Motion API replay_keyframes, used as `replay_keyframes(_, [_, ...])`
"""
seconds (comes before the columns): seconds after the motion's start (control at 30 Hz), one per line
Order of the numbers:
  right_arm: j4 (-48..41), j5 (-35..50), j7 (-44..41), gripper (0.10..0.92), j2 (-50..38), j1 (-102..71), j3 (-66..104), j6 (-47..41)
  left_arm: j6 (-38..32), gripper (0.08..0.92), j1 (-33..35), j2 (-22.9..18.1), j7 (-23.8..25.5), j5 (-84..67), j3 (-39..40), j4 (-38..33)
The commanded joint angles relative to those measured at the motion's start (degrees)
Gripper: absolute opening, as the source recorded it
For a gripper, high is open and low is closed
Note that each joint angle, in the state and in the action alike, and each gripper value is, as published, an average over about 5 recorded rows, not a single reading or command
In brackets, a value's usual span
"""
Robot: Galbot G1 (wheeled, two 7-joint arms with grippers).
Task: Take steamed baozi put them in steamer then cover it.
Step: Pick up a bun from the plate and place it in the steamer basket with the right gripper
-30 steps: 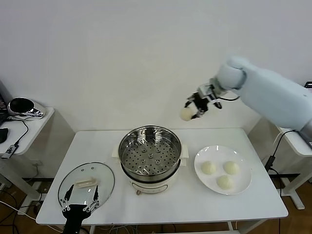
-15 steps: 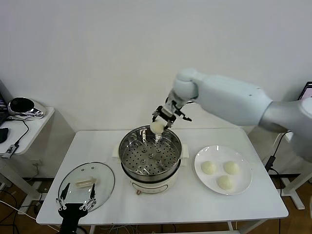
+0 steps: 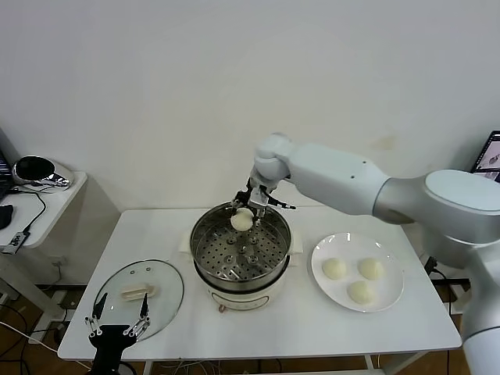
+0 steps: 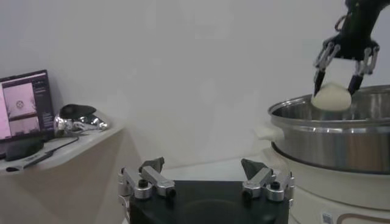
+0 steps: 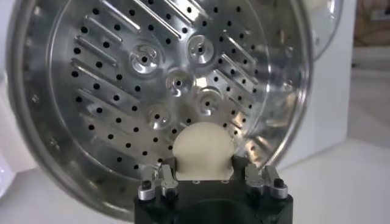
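The right pincer (image 3: 244,208) grips a small round cream-white dough bun (image 3: 241,219) over the inside of the round shiny steel steamer. The perforated tray (image 5: 164,85) lies straight below it. The left pincer (image 3: 116,331), spread wide, idles near the tabletop's (image 3: 297,320) seven-o'clock corner.

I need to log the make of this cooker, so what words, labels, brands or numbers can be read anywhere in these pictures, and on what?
None can be read.
Steamer: a small mark low on its cream base in the left wrist view, too small to read.
Laptop screen on the side table: pictures only, too blurred for any text.
Glass cover, plate and buns: no print visible.
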Motion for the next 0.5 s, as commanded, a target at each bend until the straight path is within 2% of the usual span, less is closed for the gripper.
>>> replay_keyframes(0.03, [-4.89, -6.07, 1.68, 0.577, 3.27, -2.86, 0.50, 4.44, -0.05, 0.823, -0.04, -0.04, 0.03, -0.03, -0.04, -0.09])
replay_keyframes(0.3, [-6.22, -8.64, 2.75, 0.586, 3.92, -4.25, 1.15, 5.61, -0.12, 0.823, -0.01, -0.29, 0.00, -0.03, 0.14, -0.32])
replay_keyframes(0.5, [-5.41, -6.49, 3.25, 0.718, 3.20, -2.52, 1.26, 5.79, -0.14, 0.823, 0.21, -0.51, -0.03, -0.01, 0.15, -0.75])
